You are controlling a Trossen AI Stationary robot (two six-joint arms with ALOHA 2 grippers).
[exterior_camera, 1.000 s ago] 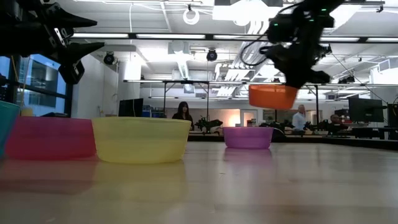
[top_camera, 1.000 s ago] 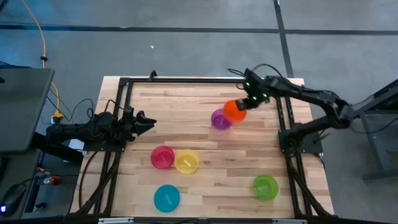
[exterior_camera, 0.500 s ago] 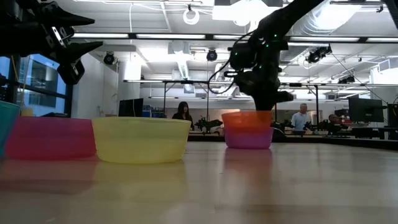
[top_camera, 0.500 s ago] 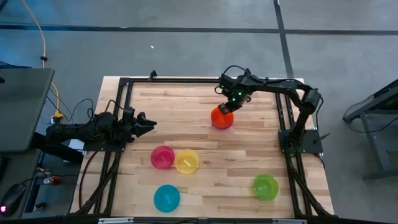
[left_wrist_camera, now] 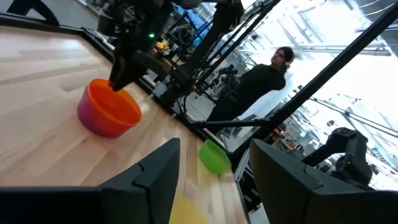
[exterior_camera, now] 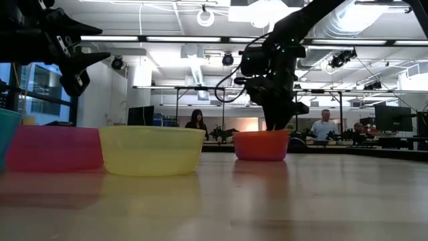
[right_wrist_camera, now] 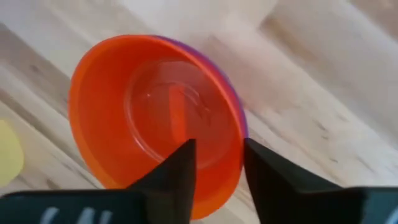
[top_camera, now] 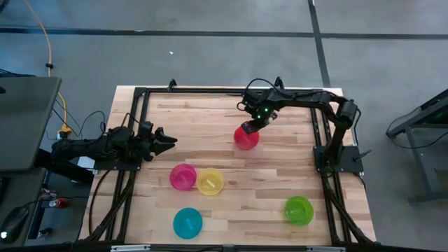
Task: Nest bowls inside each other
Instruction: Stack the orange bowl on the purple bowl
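From above, the orange bowl [top_camera: 246,137] hides the purple one almost completely. The right wrist view is what gives it away: a thin purple rim [right_wrist_camera: 235,106] peeks out around the orange bowl, so it's sitting nested inside, on the far middle of the worktop [top_camera: 280,175]. The right gripper [right_wrist_camera: 217,163] has its fingers narrow, one inside the orange rim and one outside, letting go of the wall. The left gripper [top_camera: 165,140] hangs over the worktop's left edge, fingers spread and empty. Pink [top_camera: 183,176] and yellow [top_camera: 210,182] sit touching mid-worktop, blue [top_camera: 187,222] near the front edge, green [top_camera: 299,210] front right.
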